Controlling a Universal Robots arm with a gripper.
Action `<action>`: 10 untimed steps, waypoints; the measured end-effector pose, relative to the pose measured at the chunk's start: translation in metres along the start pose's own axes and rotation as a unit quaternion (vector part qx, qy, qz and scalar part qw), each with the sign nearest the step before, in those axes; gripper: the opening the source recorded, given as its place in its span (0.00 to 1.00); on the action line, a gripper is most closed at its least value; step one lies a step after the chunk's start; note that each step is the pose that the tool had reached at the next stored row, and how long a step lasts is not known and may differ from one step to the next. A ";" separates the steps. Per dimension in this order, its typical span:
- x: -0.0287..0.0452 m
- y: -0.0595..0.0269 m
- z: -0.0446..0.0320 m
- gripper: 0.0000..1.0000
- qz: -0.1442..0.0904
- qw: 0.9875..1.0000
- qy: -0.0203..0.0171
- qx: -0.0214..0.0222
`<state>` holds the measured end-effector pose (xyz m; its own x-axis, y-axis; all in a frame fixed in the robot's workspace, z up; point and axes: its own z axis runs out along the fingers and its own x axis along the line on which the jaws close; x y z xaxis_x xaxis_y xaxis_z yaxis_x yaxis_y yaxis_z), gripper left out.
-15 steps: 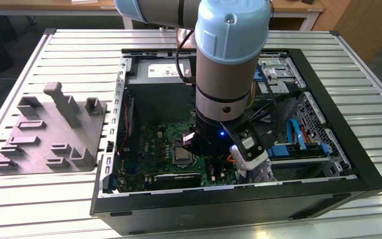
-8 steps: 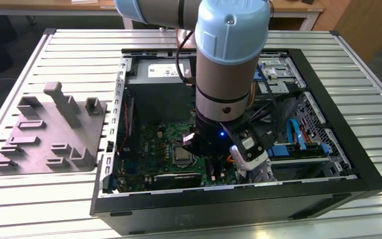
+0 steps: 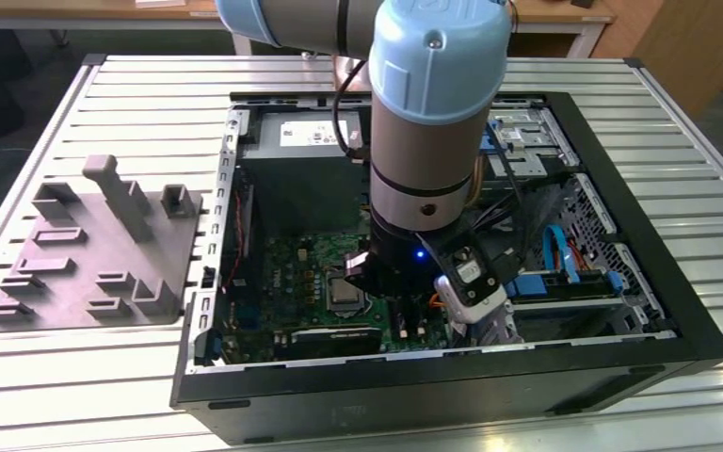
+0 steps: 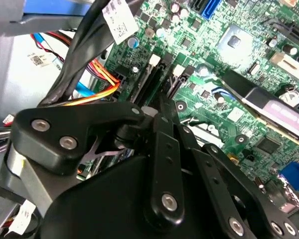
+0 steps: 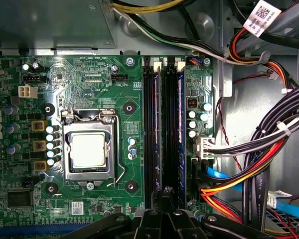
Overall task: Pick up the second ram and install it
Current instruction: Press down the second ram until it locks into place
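Arm (image 3: 431, 141) was down inside the open PC case (image 3: 663, 311), lower middle of the exterior view. The gripper (image 5: 167, 195) hung right over the near end of the slot bank (image 5: 164, 129), centre of the first wrist view. The second wrist view had the same: the tip (image 4: 161, 107) mid-frame, just short of the slots.

Pincer state: shut, or nearly so. The tip looked narrow, but whether it was empty or nipped on a thin board edge wasn't readable.

Second ram (image 5: 181, 134): my read is that it was the blue-edged stick standing in the right-most slot of the bank, right of the CPU socket (image 5: 87, 152). It sat level along the slot and ran down to just beside the gripper. It could be the other stick; I couldn't separate the two from above.

Grey holder block (image 3: 86, 254), left of the exterior view, carried no stick, so the pick looked done.

Progress judgement: late stage, stick at or in the slot. Unconfirmed were full seating and the end latches (image 5: 181, 63), which I couldn't read as locked.
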<state>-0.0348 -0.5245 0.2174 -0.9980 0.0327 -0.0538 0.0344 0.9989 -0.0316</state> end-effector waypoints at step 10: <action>0.0001 0.0000 0.0019 0.10 0.000 1.000 0.000 0.000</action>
<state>-0.0348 -0.5245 0.2155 -0.9980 0.0327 -0.0538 0.0344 0.9989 -0.0314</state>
